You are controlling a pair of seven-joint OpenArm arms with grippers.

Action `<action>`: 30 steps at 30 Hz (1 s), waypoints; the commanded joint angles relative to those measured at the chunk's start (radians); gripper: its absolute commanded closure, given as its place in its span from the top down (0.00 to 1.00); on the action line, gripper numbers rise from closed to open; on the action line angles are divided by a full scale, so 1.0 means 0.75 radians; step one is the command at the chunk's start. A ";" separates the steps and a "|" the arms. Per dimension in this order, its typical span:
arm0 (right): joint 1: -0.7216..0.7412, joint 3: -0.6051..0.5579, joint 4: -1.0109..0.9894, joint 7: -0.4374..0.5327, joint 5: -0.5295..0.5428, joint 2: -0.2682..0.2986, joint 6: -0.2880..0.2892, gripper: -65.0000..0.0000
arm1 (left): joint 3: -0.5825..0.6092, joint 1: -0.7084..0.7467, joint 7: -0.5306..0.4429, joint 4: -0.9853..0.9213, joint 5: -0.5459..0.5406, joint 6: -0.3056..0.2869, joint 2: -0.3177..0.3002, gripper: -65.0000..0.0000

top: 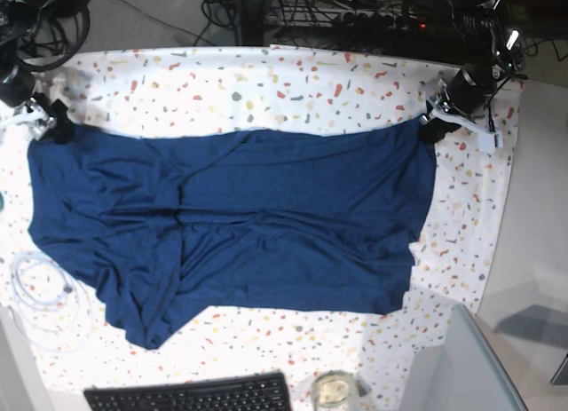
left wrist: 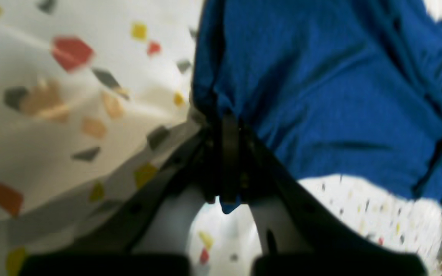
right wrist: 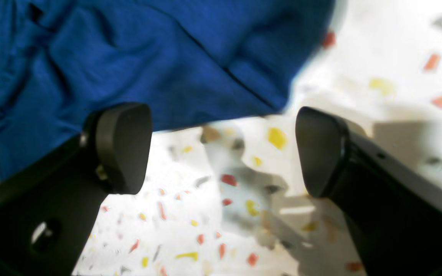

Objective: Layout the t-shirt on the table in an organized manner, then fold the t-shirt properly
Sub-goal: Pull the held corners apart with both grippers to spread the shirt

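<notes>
**T-shirt spread flat, one corner pinched**

Going left to right in the base view, the right gripper (top: pixel 55 127) sits at the far left edge of the table (top: pixel 293 82), at the upper-left corner of the t-shirt (top: pixel 231 225). In its own wrist view the right gripper (right wrist: pixel 221 149) stands with its jaws wide apart and nothing between them; the speckled cloth shows in the gap and the blue fabric lies just beyond the fingertips (right wrist: pixel 123 145).

The t-shirt covers most of the table's middle, laid out broad with wrinkles running across it and its lower-left part bunched and uneven. Near the front edge lie a black keyboard (top: pixel 191 396) and a glass jar (top: pixel 334 391); a coil of white cable (top: pixel 40 300) rests at the left.

At the right, the left gripper (top: pixel 433 127) meets the shirt's upper-right corner. The left wrist view shows the left gripper (left wrist: pixel 228 153) clamped on the fabric's edge, a bit of blue poking out behind the jaws.
</notes>
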 commanded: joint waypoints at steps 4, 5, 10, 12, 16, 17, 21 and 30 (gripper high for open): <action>0.009 0.000 -0.088 0.102 0.024 0.052 0.019 0.83 | -0.003 0.004 0.015 0.079 0.006 0.011 -0.009 0.00; 0.009 0.000 -0.110 0.116 0.024 0.054 0.021 0.83 | -0.003 0.004 0.015 0.079 0.006 0.011 -0.011 0.00; 0.034 -0.002 -0.180 0.129 0.024 0.077 0.083 0.82 | 0.005 0.006 0.015 0.079 0.010 0.011 -0.013 0.00; 0.042 -0.002 -0.196 0.129 0.024 0.077 0.109 0.79 | 0.007 0.016 0.015 0.079 0.010 0.013 -0.011 0.00; 0.044 -0.004 -0.198 0.129 0.024 0.077 0.115 0.66 | 0.007 0.022 0.015 0.085 0.010 0.013 -0.011 0.00; 0.048 -0.016 -0.198 0.129 0.024 0.077 0.115 0.64 | 0.005 0.022 0.015 0.079 0.010 0.013 -0.011 0.00; 0.060 -0.069 -0.198 0.135 0.024 0.077 0.115 0.64 | 0.001 0.022 0.015 0.079 0.010 0.013 -0.013 0.00; 0.056 -0.063 -0.188 0.129 0.030 0.077 0.115 0.18 | 0.001 0.034 0.015 0.081 0.010 0.013 -0.013 0.00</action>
